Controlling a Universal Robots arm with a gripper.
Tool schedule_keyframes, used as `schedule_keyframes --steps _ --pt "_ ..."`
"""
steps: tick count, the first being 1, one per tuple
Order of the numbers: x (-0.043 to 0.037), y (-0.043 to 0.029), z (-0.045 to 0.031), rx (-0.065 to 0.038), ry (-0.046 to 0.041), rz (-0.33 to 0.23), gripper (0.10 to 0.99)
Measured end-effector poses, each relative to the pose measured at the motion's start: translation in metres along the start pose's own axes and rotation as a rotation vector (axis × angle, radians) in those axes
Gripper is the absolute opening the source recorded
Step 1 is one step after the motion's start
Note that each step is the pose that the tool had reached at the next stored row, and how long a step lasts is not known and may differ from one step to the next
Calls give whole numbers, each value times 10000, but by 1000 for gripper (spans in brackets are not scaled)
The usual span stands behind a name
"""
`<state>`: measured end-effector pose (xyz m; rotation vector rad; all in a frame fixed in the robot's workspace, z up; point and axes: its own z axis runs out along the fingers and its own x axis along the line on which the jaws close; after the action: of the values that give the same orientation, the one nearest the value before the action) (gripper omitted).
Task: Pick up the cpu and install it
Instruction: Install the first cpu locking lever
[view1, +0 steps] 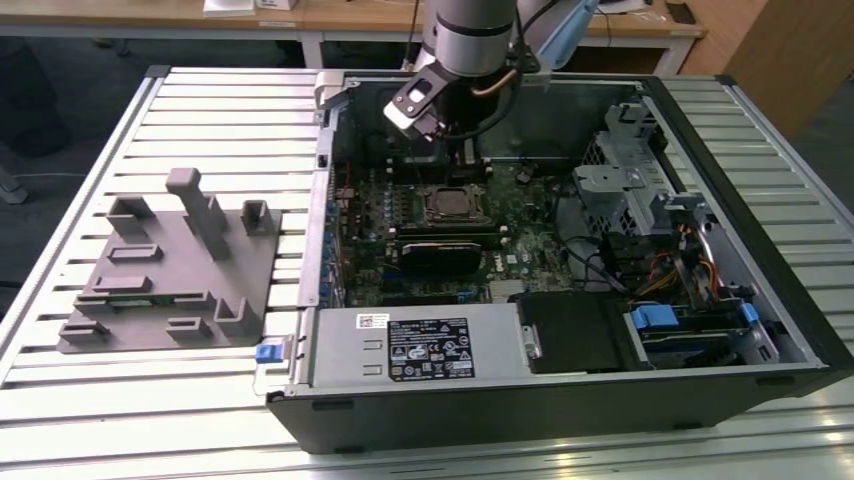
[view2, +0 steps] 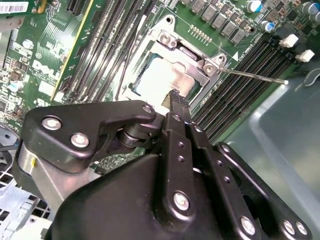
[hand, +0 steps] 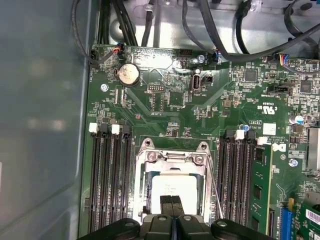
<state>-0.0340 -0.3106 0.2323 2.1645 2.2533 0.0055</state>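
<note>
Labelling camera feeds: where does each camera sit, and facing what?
Exterior view: off the arm, above, looking down into the open computer case; the arm shows.
First wrist view: on the wrist, facing the motherboard; the gripper shows.
Second wrist view: on the wrist, oblique; the gripper and its linkage show.
Both wrist views share the cpu.

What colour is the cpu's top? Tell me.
The cpu is pale silvery white; the first wrist view shows it best.
</note>
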Motion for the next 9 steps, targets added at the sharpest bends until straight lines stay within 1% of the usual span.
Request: schedule_keyframes --steps 9 --pt "-1 1 -68 0 -1 0 106"
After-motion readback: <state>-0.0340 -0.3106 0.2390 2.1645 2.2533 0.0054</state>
